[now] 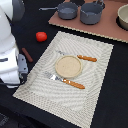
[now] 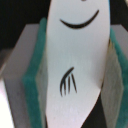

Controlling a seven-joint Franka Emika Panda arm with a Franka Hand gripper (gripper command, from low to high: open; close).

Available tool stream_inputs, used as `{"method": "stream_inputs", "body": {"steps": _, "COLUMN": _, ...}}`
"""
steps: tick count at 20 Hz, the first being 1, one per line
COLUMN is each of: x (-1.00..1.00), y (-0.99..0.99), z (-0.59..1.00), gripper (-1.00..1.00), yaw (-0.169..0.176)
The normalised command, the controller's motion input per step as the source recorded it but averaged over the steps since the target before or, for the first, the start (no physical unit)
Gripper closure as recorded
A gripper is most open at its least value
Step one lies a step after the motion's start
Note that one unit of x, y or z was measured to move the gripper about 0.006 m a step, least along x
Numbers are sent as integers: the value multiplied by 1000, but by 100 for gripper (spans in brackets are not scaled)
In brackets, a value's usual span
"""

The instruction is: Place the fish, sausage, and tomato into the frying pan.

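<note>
In the wrist view the white fish (image 2: 75, 60), with a drawn black mouth and fin, fills the space between my teal finger pads (image 2: 34, 80); my gripper (image 2: 75, 75) is shut on it. In the exterior view the gripper (image 1: 22, 74) hangs at the left edge of the placemat, and the fish is hidden behind the arm. The red tomato (image 1: 41, 36) lies on the black table beyond it. The dark sausage (image 1: 26, 55) lies right beside the arm. The frying pan (image 1: 66, 10) stands at the back on a board, its thin handle pointing to the exterior view's left.
A deeper grey pot (image 1: 91, 12) stands next to the pan on the brown board (image 1: 107, 31). A tan plate (image 1: 68, 66), a fork (image 1: 64, 80) and another orange-handled utensil (image 1: 82, 57) lie on the woven placemat (image 1: 95, 75). A bowl (image 1: 123, 17) sits at the back right.
</note>
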Motion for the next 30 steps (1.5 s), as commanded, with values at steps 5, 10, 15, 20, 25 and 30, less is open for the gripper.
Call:
{"method": "stream_inputs", "body": {"steps": 5, "x": 477, "y": 591, "z": 1000, "gripper": 100, "yaw": 71}}
{"method": "stream_inputs", "body": {"steps": 10, "x": 558, "y": 873, "z": 1000, "gripper": 100, "yaw": 48}}
{"method": "stream_inputs", "body": {"steps": 15, "x": 440, "y": 969, "z": 967, "gripper": 100, "yaw": 37}}
{"method": "stream_inputs", "body": {"steps": 20, "x": 182, "y": 1000, "z": 516, "gripper": 100, "yaw": 15}}
{"method": "stream_inputs", "body": {"steps": 25, "x": -59, "y": 1000, "z": -41, "gripper": 100, "yaw": 0}}
{"method": "stream_inputs", "body": {"steps": 30, "x": -245, "y": 998, "z": -318, "gripper": 100, "yaw": 0}}
